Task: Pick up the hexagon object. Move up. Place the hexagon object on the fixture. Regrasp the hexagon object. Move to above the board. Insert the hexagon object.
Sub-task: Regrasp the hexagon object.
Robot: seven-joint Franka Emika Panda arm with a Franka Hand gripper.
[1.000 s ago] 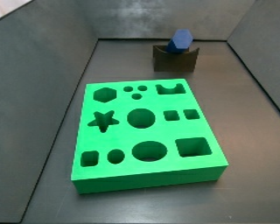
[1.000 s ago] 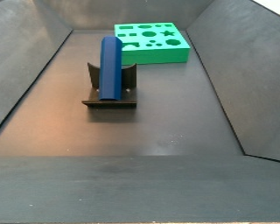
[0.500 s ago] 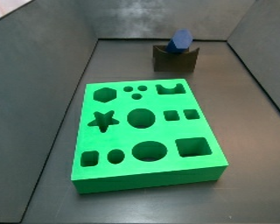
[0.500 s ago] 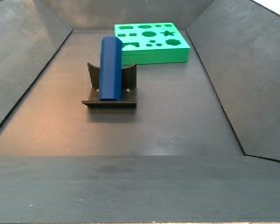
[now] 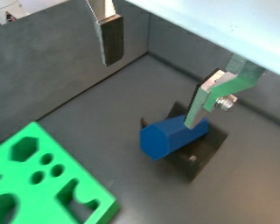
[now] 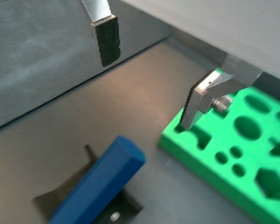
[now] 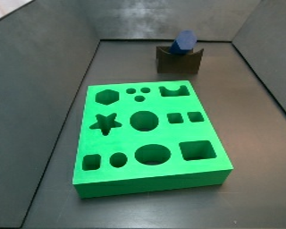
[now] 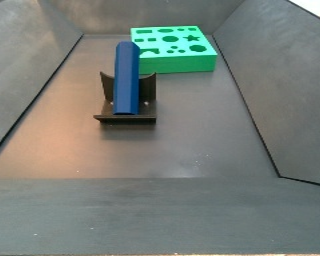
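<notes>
The blue hexagon object (image 7: 185, 40) stands tilted in the notch of the dark fixture (image 7: 170, 61) at the far end of the floor. In a side view the hexagon object (image 8: 127, 72) rises from the fixture (image 8: 125, 118) with the green board (image 8: 176, 65) behind it. My gripper (image 5: 157, 74) is open and empty, above the hexagon object (image 5: 168, 140) and apart from it. It shows in both wrist views and in neither side view. In a wrist view my gripper (image 6: 152, 74) hangs between the hexagon object (image 6: 101, 179) and the board (image 6: 206, 166).
Dark sloping walls (image 7: 50, 72) enclose the floor on all sides. The board (image 7: 152, 183) sits at the other end of the floor, with bare dark floor (image 8: 149, 170) between the fixture and the front wall.
</notes>
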